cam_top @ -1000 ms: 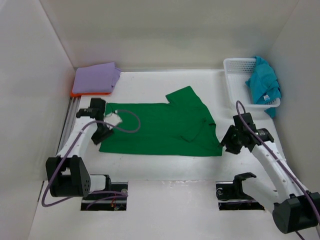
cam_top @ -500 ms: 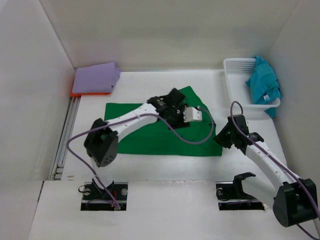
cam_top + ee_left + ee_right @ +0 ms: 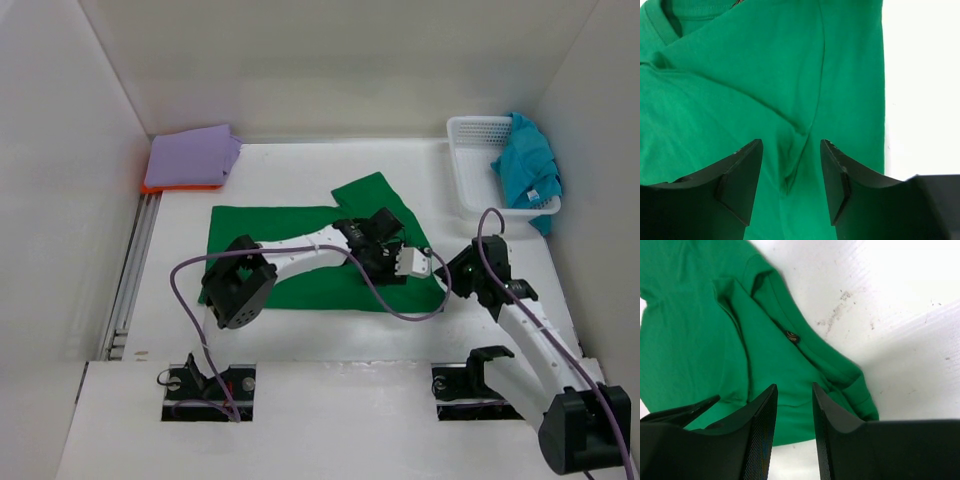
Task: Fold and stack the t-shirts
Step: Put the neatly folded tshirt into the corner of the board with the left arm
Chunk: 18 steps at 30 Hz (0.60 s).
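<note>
The green t-shirt [image 3: 290, 235] lies spread flat mid-table, one sleeve [image 3: 368, 192] pointing to the back. My left arm reaches across it, and the left gripper [image 3: 378, 243] hovers open over its right part. In the left wrist view the left gripper [image 3: 790, 145] straddles a creased fold of green t-shirt [image 3: 765, 75] without holding it. My right gripper [image 3: 452, 275] is at the shirt's right edge, open. In the right wrist view the right gripper [image 3: 793, 387] stands over the collar [image 3: 805, 347]. A folded lavender t-shirt [image 3: 193, 155] rests on an orange one [image 3: 158, 187] at the back left. A teal t-shirt [image 3: 527, 170] hangs in the basket.
The white mesh basket [image 3: 468, 165] stands at the back right against the wall. A metal rail [image 3: 137, 250] runs along the table's left side. White walls close in the table on three sides. The left arm's purple cable loops over the shirt's near edge.
My left arm has swung from the shirt's left edge across to its right part. My right gripper has shifted only a little at the shirt's right edge. The shirt has barely moved.
</note>
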{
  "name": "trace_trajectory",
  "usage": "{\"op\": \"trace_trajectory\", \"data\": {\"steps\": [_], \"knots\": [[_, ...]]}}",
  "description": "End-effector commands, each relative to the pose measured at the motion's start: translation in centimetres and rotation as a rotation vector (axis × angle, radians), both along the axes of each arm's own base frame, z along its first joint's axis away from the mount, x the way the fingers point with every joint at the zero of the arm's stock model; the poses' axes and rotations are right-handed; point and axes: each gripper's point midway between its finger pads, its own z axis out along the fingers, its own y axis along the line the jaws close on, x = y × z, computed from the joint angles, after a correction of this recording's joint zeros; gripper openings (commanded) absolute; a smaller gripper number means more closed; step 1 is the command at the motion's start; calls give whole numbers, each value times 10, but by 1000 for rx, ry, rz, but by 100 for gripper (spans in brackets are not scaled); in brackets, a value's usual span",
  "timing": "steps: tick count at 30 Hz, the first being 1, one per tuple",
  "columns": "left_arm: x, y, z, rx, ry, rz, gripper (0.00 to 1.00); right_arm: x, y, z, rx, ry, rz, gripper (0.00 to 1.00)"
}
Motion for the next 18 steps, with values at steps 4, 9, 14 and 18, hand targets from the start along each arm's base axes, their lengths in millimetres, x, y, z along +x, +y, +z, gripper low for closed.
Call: {"op": "trace_trajectory", "data": {"steps": [4, 9, 14, 18], "knots": [[12, -5, -24, 18, -58, 10, 42, -4, 5, -8, 12, -3, 25, 39], [13, 3, -33, 44, -62, 5, 42, -8, 4, -10, 15, -1, 22, 39], [16, 5, -38, 53, -56, 16, 29, -14, 5, -16, 14, 20, 23, 38], [19, 3, -32, 39, -50, 41, 19, -20, 8, -22, 15, 39, 34, 38]]}}
